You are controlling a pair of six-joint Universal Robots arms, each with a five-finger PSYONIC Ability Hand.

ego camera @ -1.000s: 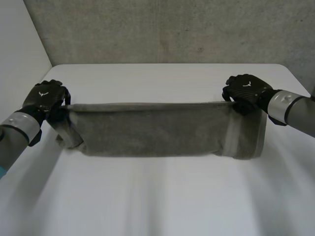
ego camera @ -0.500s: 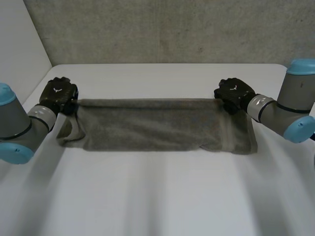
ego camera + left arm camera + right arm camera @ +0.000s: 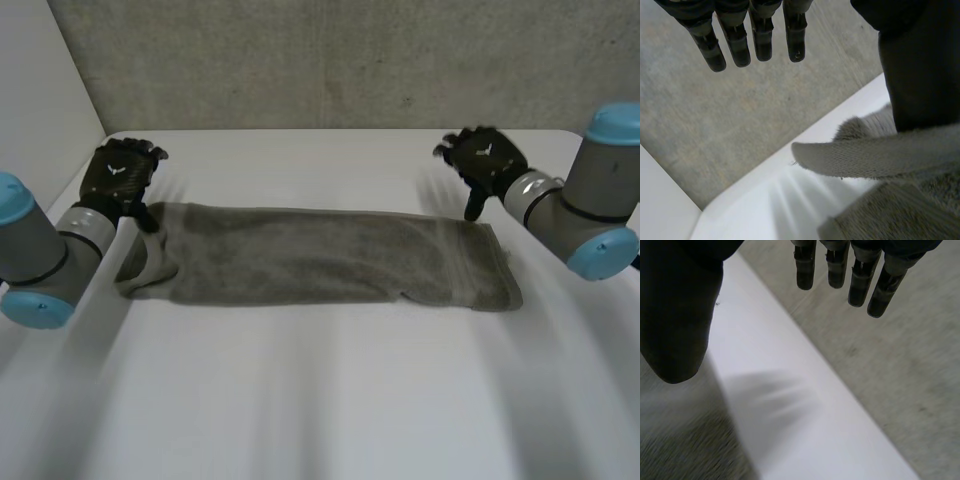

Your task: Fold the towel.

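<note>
Towel (image 3: 310, 268): folded strip, laid flat. We logged left hand (image 3: 120, 175), nine o'clock end, and right hand (image 3: 485, 160), three o'clock end, newly released, fingers straight; this fold seemed finished.

This is looking like a robotics lab or test cell rather than a home: the left arm (image 3: 40, 265) and the right arm (image 3: 590, 215), machine limbs with grey joints and light-blue caps, are reaching over a plain white table (image 3: 320, 400). The table is standing against a bare grey concrete-looking wall (image 3: 350, 60), a plain white panel (image 3: 40, 80) is closing off one side, and a single grey towel (image 3: 300, 255) is lying on it.
</note>
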